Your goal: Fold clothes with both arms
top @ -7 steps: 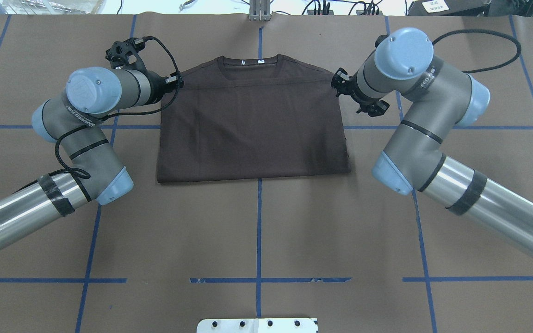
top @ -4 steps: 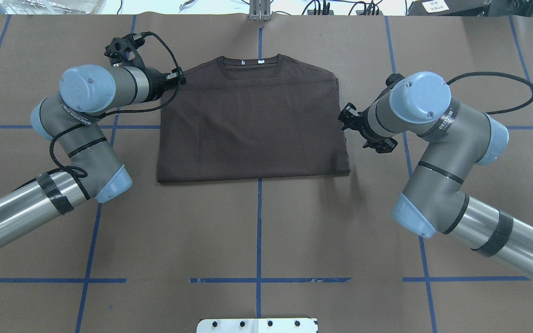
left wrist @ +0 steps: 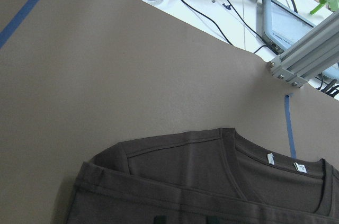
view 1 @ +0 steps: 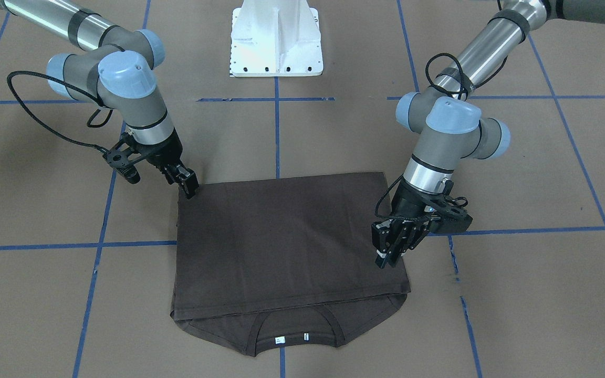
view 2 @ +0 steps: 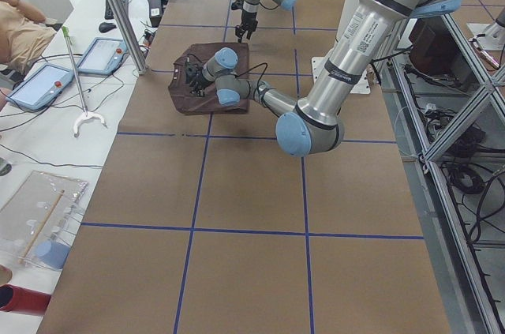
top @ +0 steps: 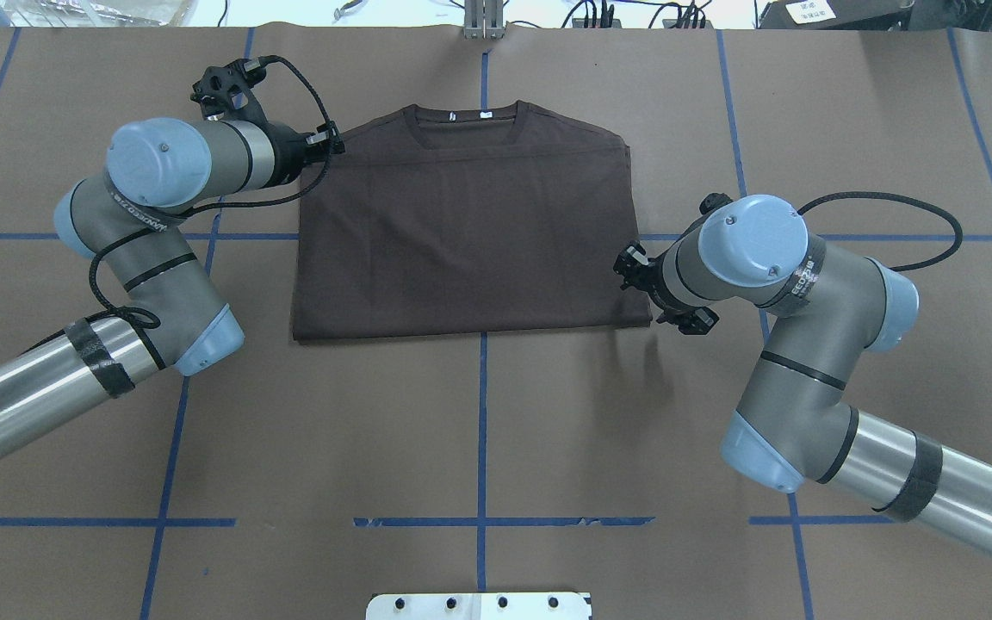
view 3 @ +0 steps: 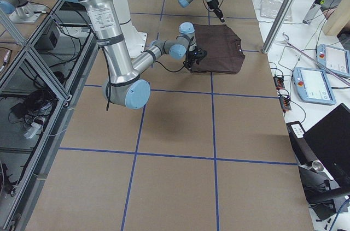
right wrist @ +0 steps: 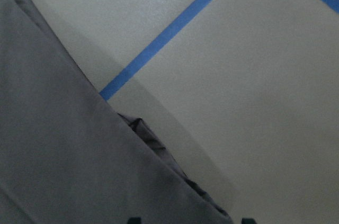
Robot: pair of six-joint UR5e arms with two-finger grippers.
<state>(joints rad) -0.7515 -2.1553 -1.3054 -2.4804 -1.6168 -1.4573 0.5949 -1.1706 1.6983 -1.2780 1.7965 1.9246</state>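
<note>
Dark brown short-sleeved T-shirt (top: 461,241) is lying flat mid-way across the brown paper-covered table (top: 479,430), collar far. Left black two-finger gripper (view 1: 382,260) is sitting at its far left shoulder corner, grip I cannot tell. Right black two-finger gripper (view 1: 191,190) is hovering at the near right hem corner, jaws apart. Probably positioning for the next fold; the right needs to pinch all layers.

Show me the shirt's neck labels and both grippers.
neck labels (view 1: 280,340): front-facing view, on one of the two white labels.
left gripper (view 1: 386,257): front-facing view, between its fingertips.
right gripper (view 1: 192,189): front-facing view, between its fingertips.
</note>
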